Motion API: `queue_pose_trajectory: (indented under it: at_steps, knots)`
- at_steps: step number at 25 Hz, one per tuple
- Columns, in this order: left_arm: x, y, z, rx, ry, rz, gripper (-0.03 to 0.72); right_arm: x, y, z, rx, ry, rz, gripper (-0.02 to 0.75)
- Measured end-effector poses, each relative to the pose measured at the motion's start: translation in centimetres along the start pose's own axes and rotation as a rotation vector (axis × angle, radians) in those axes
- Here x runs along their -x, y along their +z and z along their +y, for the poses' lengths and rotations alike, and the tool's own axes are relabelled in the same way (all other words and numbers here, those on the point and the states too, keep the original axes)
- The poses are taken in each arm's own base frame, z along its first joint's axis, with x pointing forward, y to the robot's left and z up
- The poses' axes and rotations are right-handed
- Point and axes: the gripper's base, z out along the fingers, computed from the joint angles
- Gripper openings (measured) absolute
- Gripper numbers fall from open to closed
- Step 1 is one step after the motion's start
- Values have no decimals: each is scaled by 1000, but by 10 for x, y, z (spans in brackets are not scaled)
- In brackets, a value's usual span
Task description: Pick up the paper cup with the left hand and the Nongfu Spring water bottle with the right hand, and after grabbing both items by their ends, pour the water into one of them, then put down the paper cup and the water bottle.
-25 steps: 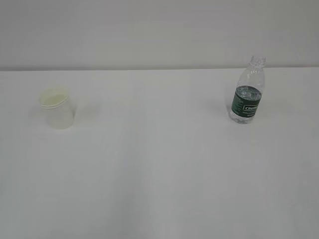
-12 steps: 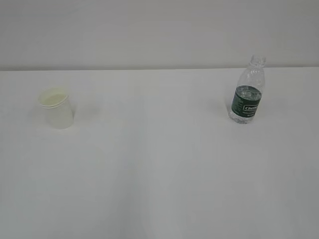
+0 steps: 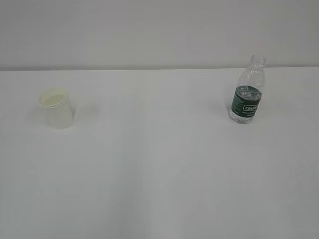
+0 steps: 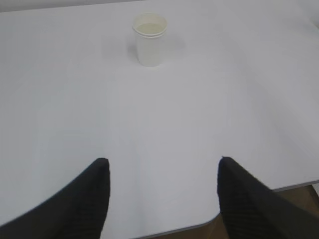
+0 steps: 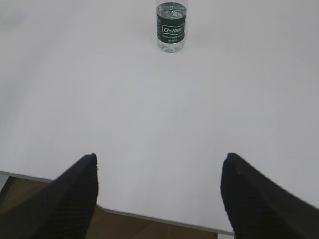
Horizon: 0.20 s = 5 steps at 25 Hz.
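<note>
The cream paper cup (image 3: pixel 56 108) stands upright on the left of the white table (image 3: pixel 159 164); the left wrist view shows that paper cup (image 4: pixel 149 39) far ahead. On the right stands the uncapped water bottle (image 3: pixel 247 91), upright, with clear water up to its green label. Its lower part also shows as the bottle (image 5: pixel 171 27) at the top of the right wrist view. My left gripper (image 4: pixel 163 162) hangs open and empty over the table's near edge. My right gripper (image 5: pixel 159 158) is open and empty too, far short of the bottle. Neither arm appears in the exterior view.
The table's near edge (image 4: pixel 189 226) runs under the left fingers, with brown floor below. The same edge (image 5: pixel 164 218) shows between the right fingers. A pale wall (image 3: pixel 159 30) rises behind the table.
The cup has not moved. The bottle has not moved.
</note>
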Motion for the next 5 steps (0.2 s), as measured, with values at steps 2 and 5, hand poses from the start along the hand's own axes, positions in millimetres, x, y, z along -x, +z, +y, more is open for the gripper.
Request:
queue_pose_trajectory:
  at_steps: [2,5]
  knots:
    - [0,0,0,0,0,0,483,0,0,0,0,0,0,580]
    - [0,0,0,0,0,0,483,0,0,0,0,0,0,580]
